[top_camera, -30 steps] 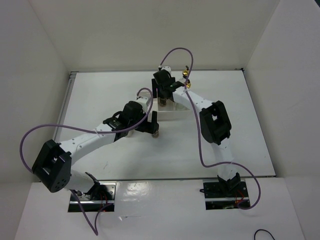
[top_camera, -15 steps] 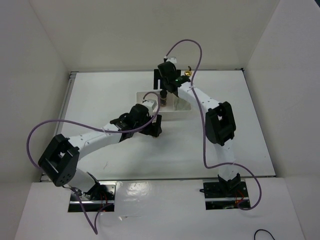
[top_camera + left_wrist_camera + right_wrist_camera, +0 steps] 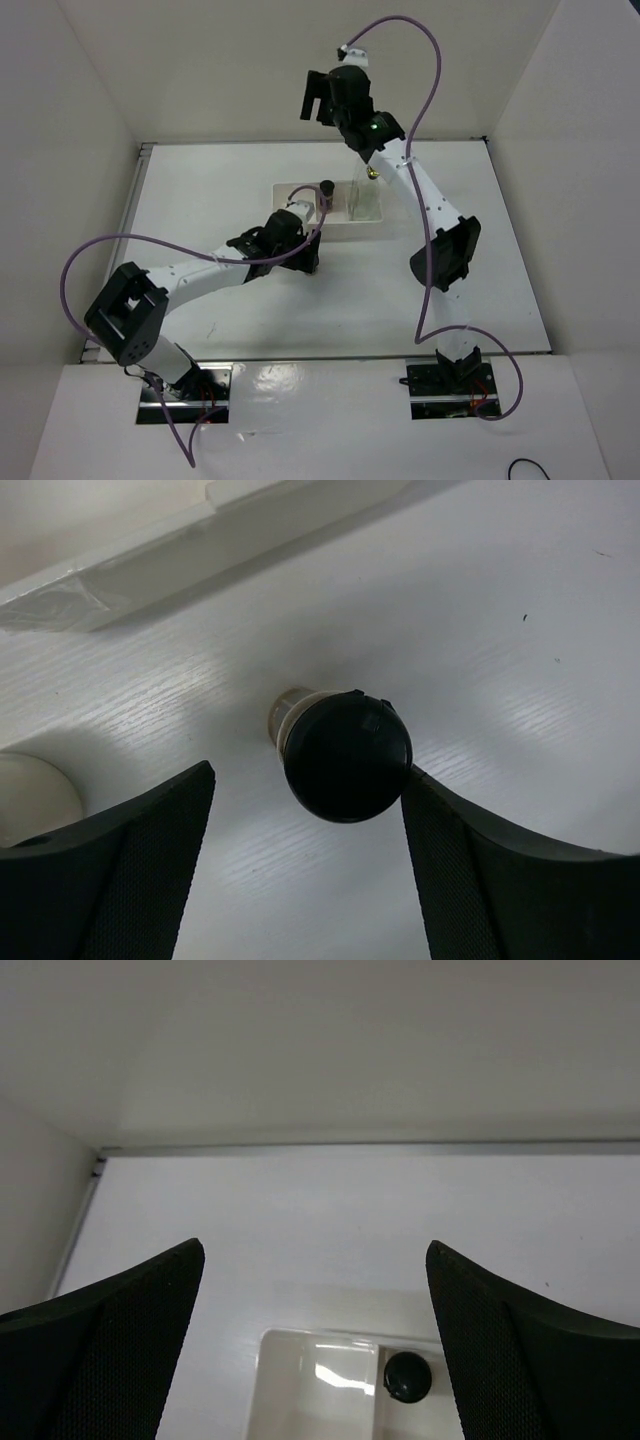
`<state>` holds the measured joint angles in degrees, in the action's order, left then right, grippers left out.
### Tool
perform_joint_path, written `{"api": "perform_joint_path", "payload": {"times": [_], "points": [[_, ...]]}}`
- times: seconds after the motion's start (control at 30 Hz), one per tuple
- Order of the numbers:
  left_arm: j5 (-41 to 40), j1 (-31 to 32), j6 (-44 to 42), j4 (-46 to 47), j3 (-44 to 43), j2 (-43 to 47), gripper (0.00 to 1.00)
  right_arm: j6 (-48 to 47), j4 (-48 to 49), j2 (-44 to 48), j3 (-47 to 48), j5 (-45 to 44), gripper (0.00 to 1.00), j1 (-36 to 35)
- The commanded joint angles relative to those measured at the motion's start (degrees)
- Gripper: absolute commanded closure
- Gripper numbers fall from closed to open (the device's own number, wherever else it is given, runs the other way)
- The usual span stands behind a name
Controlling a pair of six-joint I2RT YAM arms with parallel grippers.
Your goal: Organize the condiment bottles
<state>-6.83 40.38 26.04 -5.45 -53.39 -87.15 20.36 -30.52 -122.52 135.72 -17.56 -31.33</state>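
Above the tray (image 3: 290, 196) we see the right gripper (image 3: 314, 1248) risen away, spread and empty, its dark jar (image 3: 408, 1377) left inside; just outside, the left gripper (image 3: 306, 776) narrows, unclamped, round a black-capped jar (image 3: 345, 755).

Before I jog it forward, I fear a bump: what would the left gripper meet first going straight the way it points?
Probably the black-capped jar, which sits between the left gripper's open jaws; how far off is unclear.
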Motion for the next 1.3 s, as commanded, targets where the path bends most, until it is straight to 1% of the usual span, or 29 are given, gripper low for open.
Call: {"api": "perform_joint_path", "payload": {"times": [0.0, 0.03, 0.07, 0.1, 0.13, 0.17, 0.2, 0.23, 0.27, 0.33, 0.37, 0.47, 0.5, 0.57, 0.63, 0.73, 0.8, 0.83, 0.87, 0.93, 0.97, 1.03, 1.07, 1.1, 1.13, 1.17, 1.2, 1.23, 1.27], "points": [[-0.64, 0.83, 0.94, 2.55, -2.51, -1.96, 0.20, -1.46, -7.24, -1.74, 10.24, -1.24, 0.04, 0.22], [-0.64, 0.84, 0.94, 3.07, -3.12, -2.66, 0.20, -1.46, -9.36, -2.89, 17.92, -1.77, 0.04, 0.22], [-0.64, 0.84, 0.94, 3.08, -3.13, -2.67, 0.22, -2.16, -15.03, -4.47, 23.13, -1.77, 0.04, 0.22], [-0.64, 0.84, 0.94, 3.08, -3.65, -3.28, 0.26, -3.04, -18.31, -9.01, 36.41, -2.56, 0.04, 0.22], [-1.16, 0.84, 0.94, 3.08, -3.66, -3.28, 0.28, -3.57, -21.56, -11.49, 42.72, -3.17, 0.04, 0.22], [-1.17, 0.84, 0.94, 3.08, -4.26, -3.89, 0.31, -1.92, -23.68, -11.51, 43.74, -3.18, 0.04, 0.74], [-1.69, 1.36, 0.94, 3.08, -4.27, -3.90, 0.35, -2.77, -23.01, -9.51, 42.45, -2.14, 0.04, 1.36], [-1.70, 1.37, 0.94, 3.08, -4.27, -3.90, 0.46, -3.91, -23.00, -8.97, 42.43, -3.08, 0.04, 1.36], [-1.70, 1.37, 0.94, 3.08, -4.79, -3.90, 0.51, -5.32, -23.87, -8.36, 42.43, -4.66, 0.04, 1.36], [-1.70, 1.37, 0.94, 3.69, -4.80, -3.37, 0.59, -6.11, -23.88, -5.03, 39.19, -5.73, 0.04, 1.36], [-1.70, 1.37, 0.94, 3.70, -4.80, -3.37, 0.67, -6.64, -24.49, -4.23, 38.40, -6.86, 0.04, 1.36], [-1.17, 1.37, 0.94, 1.68, -6.73, -2.85, 0.77, -7.18, -28.26, -2.90, 36.55, -11.00, 0.03, 1.36], [-0.65, 1.37, 0.42, 0.89, -7.43, -2.24, 0.81, -7.18, -29.06, -2.38, 35.85, -11.52, 0.03, 1.36], [-0.03, 1.37, -0.11, -1.75, -10.05, -1.45, 0.85, -7.18, -30.20, -0.80, 34.71, -10.92, 0.02, 1.36], [0.59, 1.37, -1.16, -2.98, -11.56, 0.75, 0.89, -7.18, -30.21, 0.87, 32.33, -10.30, 0.02, 1.36], [0.59, 1.37, -1.87, -4.21, -14.54, 3.83, 0.89, -8.49, -30.21, 5.25, 28.91, -11.52, 0.02, 1.36], [0.07, 1.37, -3.19, -5.35, -16.74, 5.06, 0.89, -8.49, -29.60, 7.72, 24.35, -11.53, 0.02, 1.36], [0.06, 1.37, -4.24, -6.23, -19.27, 5.06, 0.89, -9.02, -29.59, 9.13, 22.33, -11.53, 0.02, 1.88], [-1.24, 1.37, -4.77, -6.76, -20.60, 5.06, 0.89, -9.02, -28.90, 11.92, 18.30, -11.53, 0.02, 1.89], [-2.31, 1.37, -6.34, -7.37, -22.81, 4.37, 0.89, -9.02, -27.75, 14.84, 14.16, -12.31, 0.02, 1.89], [-2.92, 1.37, -6.96, -7.38, -24.47, 3.49, 0.89, -9.02, -25.57, 16.59, 8.91, -12.32, 0.02, 1.89], [-4.68, 1.37, -7.75, -7.38, -26.41, 2.08, 0.88, -9.63, -21.79, 23.44, 1.87, -12.32, 0.02, 1.89], [-5.29, 1.37, -8.37, -7.38, -27.29, 0.34, 0.88, -10.33, -19.16, 26.25, -7.22, -12.32, 0.02, 1.89], [-5.99, 1.37, -8.38, -7.99, -29.13, -0.64, 0.88, -10.34, -13.04, 32.63, -12.10, -12.32, 0.02, 1.89], [-6.00, 0.85, -8.38, -7.99, -30.01, -1.69, 0.88, -10.34, -10.02, 35.83, -16.67, -11.54, 0.02, 1.89], [-6.00, 0.84, -8.99, -8.69, -30.98, -3.88, 0.88, -10.34, -7.30, 38.73, -24.55, -9.88, 0.02, 2.76], [-6.78, 0.84, -8.99, -9.83, -31.95, -5.03, 0.88, -10.34, -4.14, 43.37, -27.41, -8.03, 0.02, 4.16], [-7.40, 0.84, -8.99, -10.54, -33.96, -6.17, 0.88, -10.34, -3.32, 44.98, -29.61, -5.66, 0.02, 4.70], [-7.93, 0.84, -8.99, -11.24, -34.85, -8.10, 0.88, -9.73, -3.31, 46.22, -32.94, -5.64, 0.02, 4.70]]}}
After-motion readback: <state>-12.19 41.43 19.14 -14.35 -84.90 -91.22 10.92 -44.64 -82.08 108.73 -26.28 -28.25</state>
